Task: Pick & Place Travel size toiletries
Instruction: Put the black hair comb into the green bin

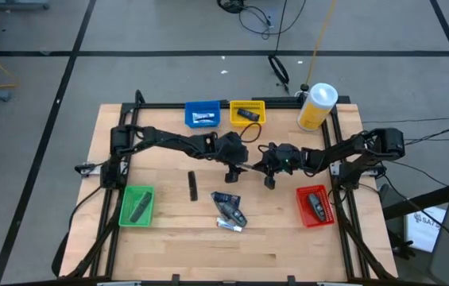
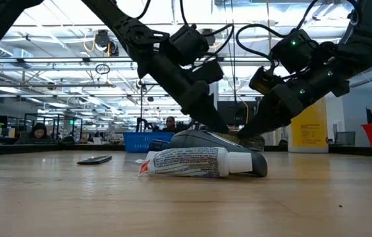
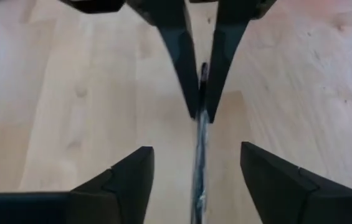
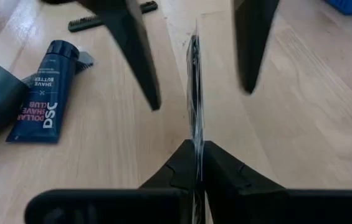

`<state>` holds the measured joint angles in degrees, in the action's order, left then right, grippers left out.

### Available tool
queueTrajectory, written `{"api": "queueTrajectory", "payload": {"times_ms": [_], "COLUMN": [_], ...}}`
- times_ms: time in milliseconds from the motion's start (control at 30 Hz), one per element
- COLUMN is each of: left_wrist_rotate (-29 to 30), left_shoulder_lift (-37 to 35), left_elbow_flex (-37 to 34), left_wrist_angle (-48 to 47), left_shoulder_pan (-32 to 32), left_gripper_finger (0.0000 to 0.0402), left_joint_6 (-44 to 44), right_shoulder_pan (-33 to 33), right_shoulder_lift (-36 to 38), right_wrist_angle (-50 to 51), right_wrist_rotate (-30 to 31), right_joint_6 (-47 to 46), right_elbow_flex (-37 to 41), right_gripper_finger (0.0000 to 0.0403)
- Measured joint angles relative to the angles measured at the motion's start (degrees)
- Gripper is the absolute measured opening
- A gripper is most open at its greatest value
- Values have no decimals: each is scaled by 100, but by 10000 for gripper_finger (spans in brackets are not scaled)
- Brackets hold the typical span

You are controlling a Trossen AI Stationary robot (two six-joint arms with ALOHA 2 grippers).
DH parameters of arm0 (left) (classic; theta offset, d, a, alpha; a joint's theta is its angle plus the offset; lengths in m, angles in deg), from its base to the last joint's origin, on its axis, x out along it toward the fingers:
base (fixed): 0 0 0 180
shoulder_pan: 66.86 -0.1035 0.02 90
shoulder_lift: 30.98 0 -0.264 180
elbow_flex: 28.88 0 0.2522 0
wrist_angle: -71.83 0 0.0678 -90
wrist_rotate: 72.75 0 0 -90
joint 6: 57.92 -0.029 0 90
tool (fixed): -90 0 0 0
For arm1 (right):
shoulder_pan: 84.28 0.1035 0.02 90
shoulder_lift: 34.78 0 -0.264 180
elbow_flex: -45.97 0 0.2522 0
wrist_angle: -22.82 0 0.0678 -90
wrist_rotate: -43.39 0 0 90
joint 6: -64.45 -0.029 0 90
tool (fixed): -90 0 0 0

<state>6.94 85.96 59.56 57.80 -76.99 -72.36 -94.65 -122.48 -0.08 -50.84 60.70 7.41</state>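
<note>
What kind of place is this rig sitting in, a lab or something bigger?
Probably a large open industrial hall or lab. The low view shows a high ceiling with exposed trusses, and people seated at desks far behind the wooden table; the high view shows taped floor lines.

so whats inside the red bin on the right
One dark toiletry item lies inside the red bin, seen from above. Its label and exact type are too small to tell, and anything beneath it is covered.
</note>
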Motion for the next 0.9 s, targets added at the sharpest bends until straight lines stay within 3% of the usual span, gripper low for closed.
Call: {"api": "queueTrajectory", "payload": {"times_ms": [533,733,900], "left_wrist_rotate": [142,303,1047], "left_shoulder_lift": [11,11,2], "left_elbow_flex": [4,11,13], "left_wrist_angle": [-163,-360,-660], "left_shoulder_pan": [89,112,249], "left_gripper_finger": [12,15,5], "left_joint_6": [-29,-42,-195], "right_shoulder_pan": [-2,-2,-7], "right_shoulder_lift": [2,2,2], "right_wrist_angle": [-1,-178,-667], "right_wrist_rotate": [-7,-39,-345], "right_joint_6": [0,-133,-390], "right_elbow_flex": [0,0,0], "right_gripper_finger": [22,38,102]}}
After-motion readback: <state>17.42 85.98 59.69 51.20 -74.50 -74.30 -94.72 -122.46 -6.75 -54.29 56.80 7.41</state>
